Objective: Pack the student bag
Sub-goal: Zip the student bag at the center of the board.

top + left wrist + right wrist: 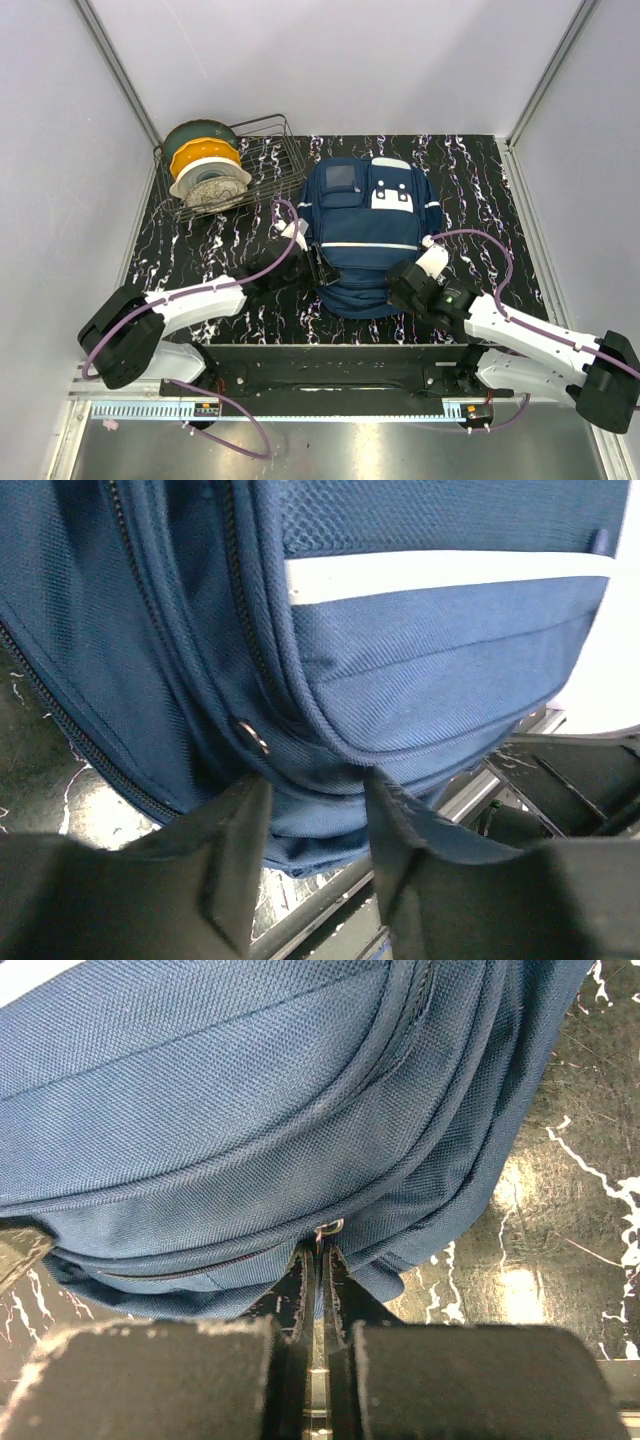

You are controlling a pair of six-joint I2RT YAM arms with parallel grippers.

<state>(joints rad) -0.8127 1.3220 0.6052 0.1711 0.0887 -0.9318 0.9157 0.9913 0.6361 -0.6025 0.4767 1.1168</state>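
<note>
Bag (360, 240) flat, middle of counter (480, 180), near front edge. Step, I judge: working zip; nothing packed in sight. R fingers (296, 1285) pressed together, pinching zip tab (327, 1228). L fingers (235, 850) apart, straddling bag seam by zip ring (252, 735). Next, you: clamp L on fabric to brace, draw R along zip track.

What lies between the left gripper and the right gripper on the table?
The near end of the student bag lies between the left gripper and the right gripper, one at each side. The top external view shows this.
</note>
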